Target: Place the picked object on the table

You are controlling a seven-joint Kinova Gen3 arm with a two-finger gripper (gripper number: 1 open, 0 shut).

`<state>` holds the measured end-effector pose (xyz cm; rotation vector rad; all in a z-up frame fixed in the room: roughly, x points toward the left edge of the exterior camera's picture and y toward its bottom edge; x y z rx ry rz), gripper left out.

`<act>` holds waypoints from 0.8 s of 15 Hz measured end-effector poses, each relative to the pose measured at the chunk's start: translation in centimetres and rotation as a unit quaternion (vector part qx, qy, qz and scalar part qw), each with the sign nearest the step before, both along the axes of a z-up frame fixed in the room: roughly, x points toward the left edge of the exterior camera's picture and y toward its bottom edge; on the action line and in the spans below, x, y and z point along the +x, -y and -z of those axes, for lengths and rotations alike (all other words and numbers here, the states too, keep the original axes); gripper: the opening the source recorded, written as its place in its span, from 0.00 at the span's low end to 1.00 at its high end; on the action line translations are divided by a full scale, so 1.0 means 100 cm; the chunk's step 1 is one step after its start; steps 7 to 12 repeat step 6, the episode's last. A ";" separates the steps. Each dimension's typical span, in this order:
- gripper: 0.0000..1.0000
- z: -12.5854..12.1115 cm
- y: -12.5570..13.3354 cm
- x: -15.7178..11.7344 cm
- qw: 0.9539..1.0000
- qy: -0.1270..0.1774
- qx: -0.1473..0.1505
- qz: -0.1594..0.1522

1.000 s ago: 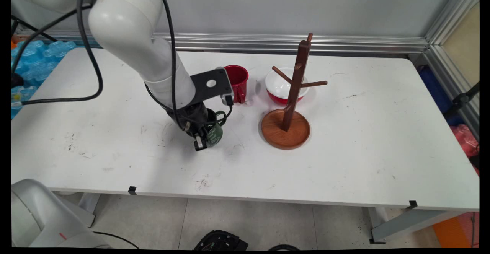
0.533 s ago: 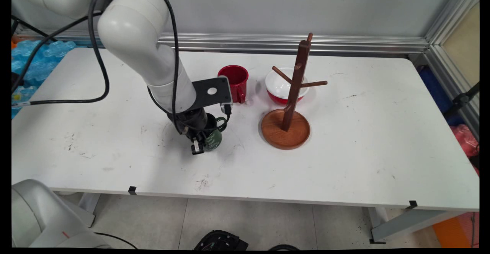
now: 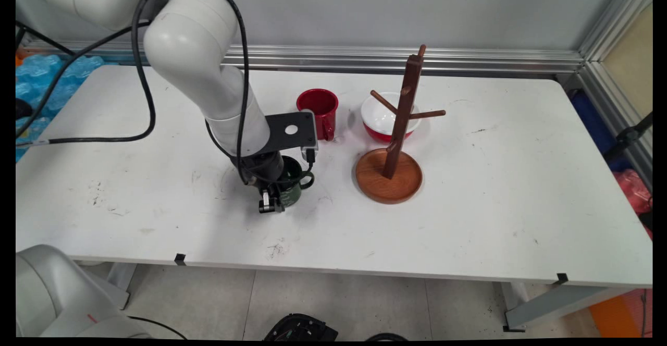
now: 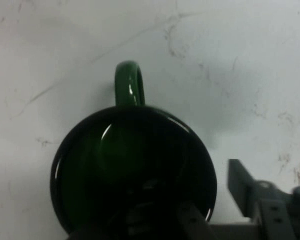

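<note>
The dark green glazed ceramic mug (image 3: pixel 293 185) stands upright on the white tabletop (image 3: pixel 469 221), left of the middle, with its loop handle (image 3: pixel 307 180) turned to the picture's right in the main view. In the hand view the mug (image 4: pixel 132 170) fills the lower middle of the picture, its round mouth open to the camera and its handle (image 4: pixel 129 84) pointing up.

The black two-finger hand (image 3: pixel 271 200) comes down over the mug's near-left rim. One finger (image 4: pixel 195 222) reaches inside the mouth and the other finger (image 4: pixel 242 187) stands outside the wall, so the rim lies between them; whether they press on it or only straddle it I cannot tell.

Behind the mug, toward the wall, stands a red cylindrical mug (image 3: pixel 319 111), partly hidden by the black plate on the arm's wrist. To its right sits a red bowl with a white inside (image 3: pixel 380 122). In front of the bowl rises a dark brown wooden mug tree with slanting pegs (image 3: pixel 404 111) on a round wooden base (image 3: pixel 388 176), well apart from the green mug.
</note>
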<state>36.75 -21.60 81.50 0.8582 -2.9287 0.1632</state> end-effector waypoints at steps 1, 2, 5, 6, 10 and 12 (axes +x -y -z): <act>1.00 0.000 0.000 0.000 1.000 0.000 0.000 0.002; 1.00 0.000 0.001 -0.001 1.000 -0.001 -0.001 0.005; 1.00 -0.004 0.002 -0.005 1.000 -0.011 -0.006 0.018; 1.00 -0.008 0.001 -0.005 1.000 -0.015 -0.008 0.022; 1.00 -0.008 0.001 -0.005 1.000 -0.015 -0.008 0.022; 1.00 -0.008 0.001 -0.005 1.000 -0.015 -0.008 0.022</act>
